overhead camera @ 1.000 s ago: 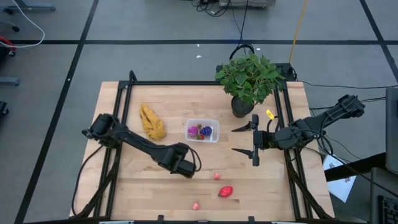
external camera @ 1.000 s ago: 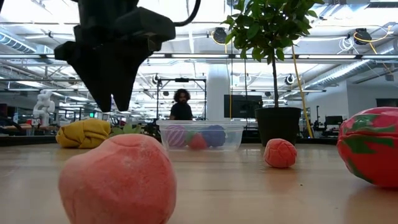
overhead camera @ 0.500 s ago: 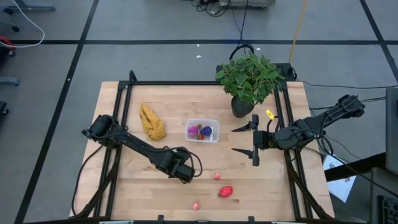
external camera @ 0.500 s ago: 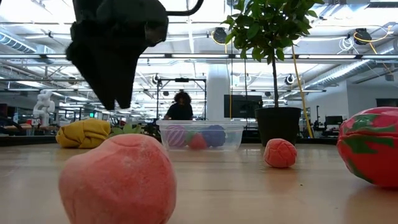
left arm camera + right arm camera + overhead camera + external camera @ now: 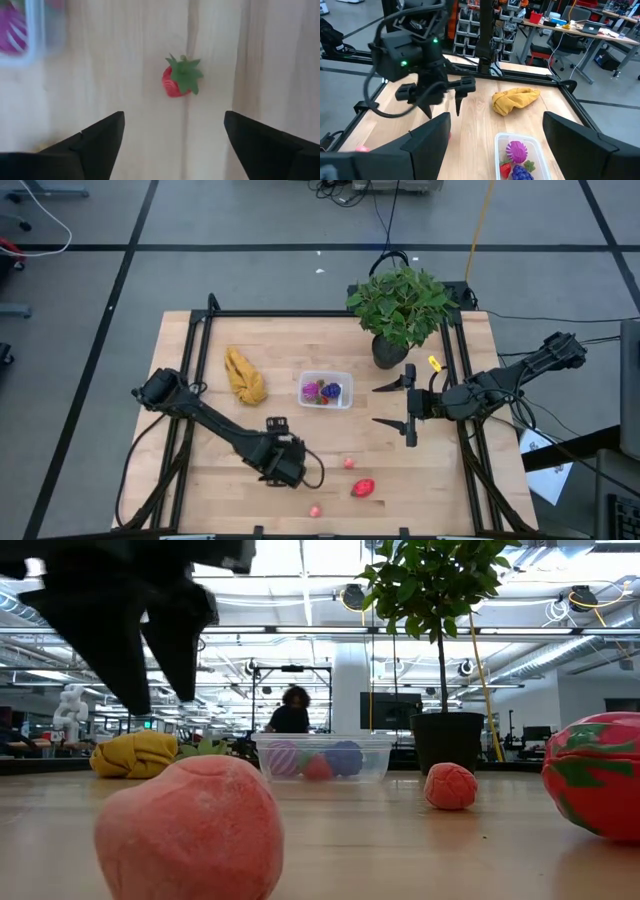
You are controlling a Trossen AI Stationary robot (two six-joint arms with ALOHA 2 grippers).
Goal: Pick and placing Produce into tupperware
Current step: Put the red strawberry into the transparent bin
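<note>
1. Wooden table fills my overhead view, with a grey taped floor around it; past its far edge the low camera shows a big open workshop and a person standing well behind.
2. I see the tupperware near the table's middle, already holding a few pieces: a pink-striped ball, something red and a purple one.
3. My left gripper hangs at about 7 o'clock from the box, fingers spread wide and holding nothing.
4. I count three loose produce pieces on the near half: a small red berry at 3 o'clock from that gripper, a larger red dragon fruit at about 4 o'clock, and a pink piece near the front edge at 5 o'clock.
5. My left wrist camera shows a strawberry with a green leafy cap lying ahead and centred between the two fingers, so I judge that to be the piece I am after.
6. To do it well, I would keep the fruit centred between the fingers, come straight down, and close across its body rather than its leaves; a small round thing may squirt sideways if pinched off-centre.
7. My right gripper waits at 3 o'clock from the box, jaws apart and empty, beside the potted plant.
8. I leave alone the yellow bunch, at 9 o'clock from the box.
</note>
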